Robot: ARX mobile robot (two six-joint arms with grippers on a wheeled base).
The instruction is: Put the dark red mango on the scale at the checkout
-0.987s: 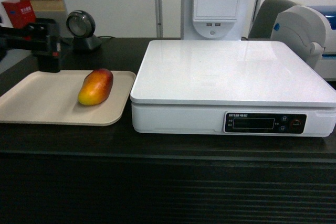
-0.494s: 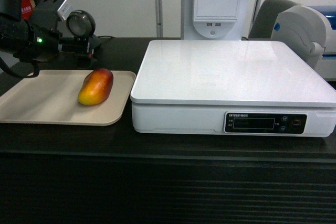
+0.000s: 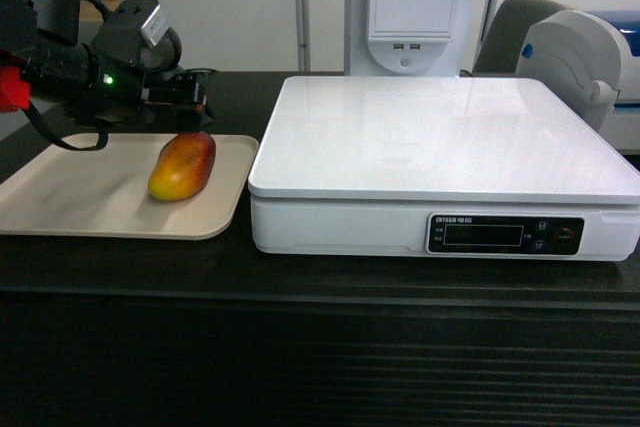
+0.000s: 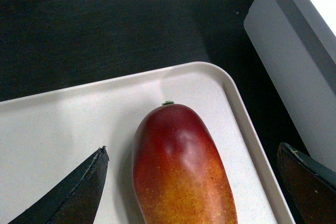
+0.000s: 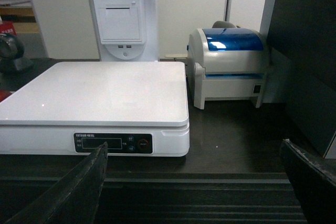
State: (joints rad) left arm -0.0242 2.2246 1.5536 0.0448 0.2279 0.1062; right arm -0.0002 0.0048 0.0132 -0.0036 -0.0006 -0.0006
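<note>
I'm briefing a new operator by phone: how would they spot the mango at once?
On the dark checkout counter, left of the big white scale, lies a beige tray. The dark red mango lies near its right edge, the only thing on it: oblong, red fading to orange-yellow.

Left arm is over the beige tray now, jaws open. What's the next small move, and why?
Probably lower the left gripper straight down around the oblong red-to-orange mango. The left wrist view shows its open jaws standing either side of the fruit without touching it, and the mango lies on the beige rectangular tray, not yet on the flat white scale. Close only once the jaws bracket its middle.
</note>
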